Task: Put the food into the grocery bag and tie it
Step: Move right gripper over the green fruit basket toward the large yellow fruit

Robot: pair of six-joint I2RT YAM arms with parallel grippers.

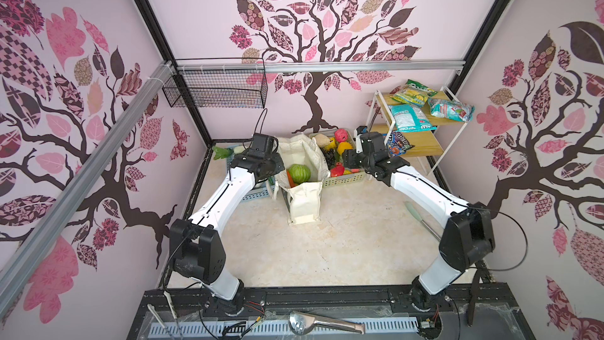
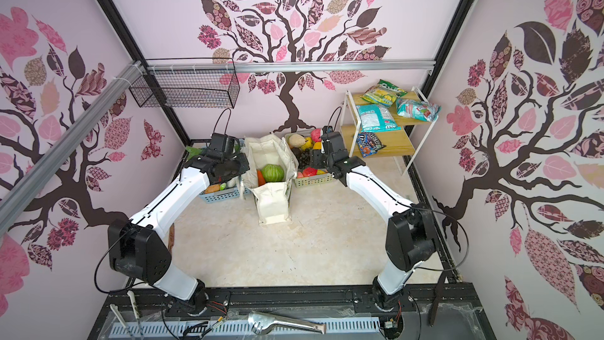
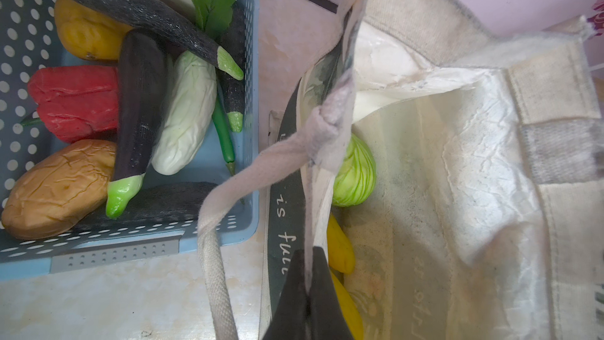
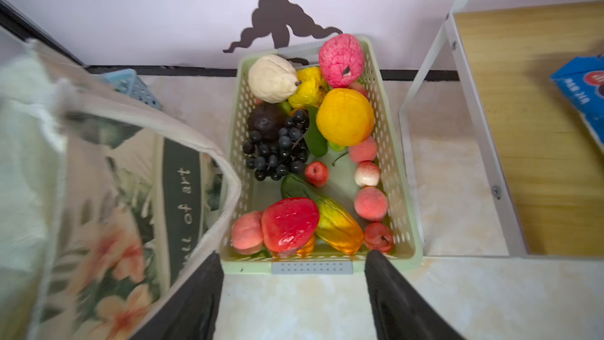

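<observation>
Hovering open above the fruit

Empty, the right gripper (image 4: 294, 256) gapes at the basket (image 4: 405, 210) near rim. Seen from a top view, fruit (image 4: 289, 224) lies toward twelve o'clock, the basket running six-to-twelve, with the bag (image 1: 305, 204) at nine. The left gripper (image 3: 310, 256) pinches the bag rim. A cabbage (image 1: 299, 173) sits inside; the bag floor is mostly hidden.

"full of art" on grocery bag (image 4: 111, 197)

Robot test cell, staged like a shop corner: aluminium frame rail (image 1: 327, 67), tree-decal wall panels (image 1: 313, 27), snack shelf (image 1: 425, 147), fruit basket (image 1: 351, 178).
</observation>
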